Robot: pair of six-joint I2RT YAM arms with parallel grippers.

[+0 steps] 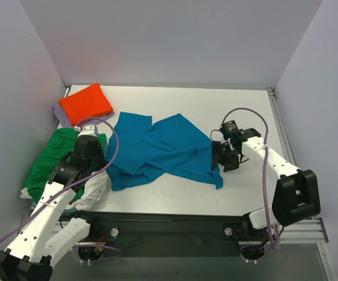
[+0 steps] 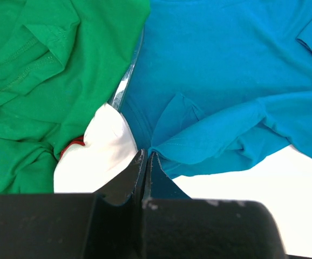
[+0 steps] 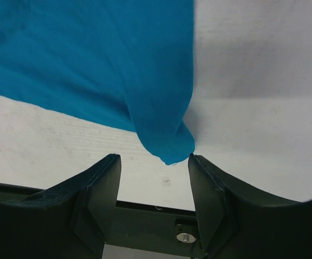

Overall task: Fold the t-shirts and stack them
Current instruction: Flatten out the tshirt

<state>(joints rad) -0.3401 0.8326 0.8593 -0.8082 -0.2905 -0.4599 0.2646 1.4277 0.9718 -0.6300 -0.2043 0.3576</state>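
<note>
Right gripper (image 3: 153, 157) stands released, its two fingers spread wide on either side of one pointed corner of the teal-blue t-shirt (image 1: 157, 149), neither finger touching the cloth. Left gripper (image 2: 145, 162) is clenched, its two fingers pressed flat together. The teal hem lies right at their tips, but I cannot tell whether any cloth is caught between them.

Five t-shirts are on the white table (image 1: 245, 111). The teal-blue one lies spread and rumpled across the middle, between the two arms. The orange t-shirt (image 1: 86, 102) sits folded in the far left corner on top of the lavender t-shirt (image 1: 61, 114), of which only an edge shows. The green t-shirt (image 1: 55, 158) is bunched along the left side, touching the teal one. The white t-shirt (image 1: 96, 186) pokes out under the green one, near the front edge.
</note>
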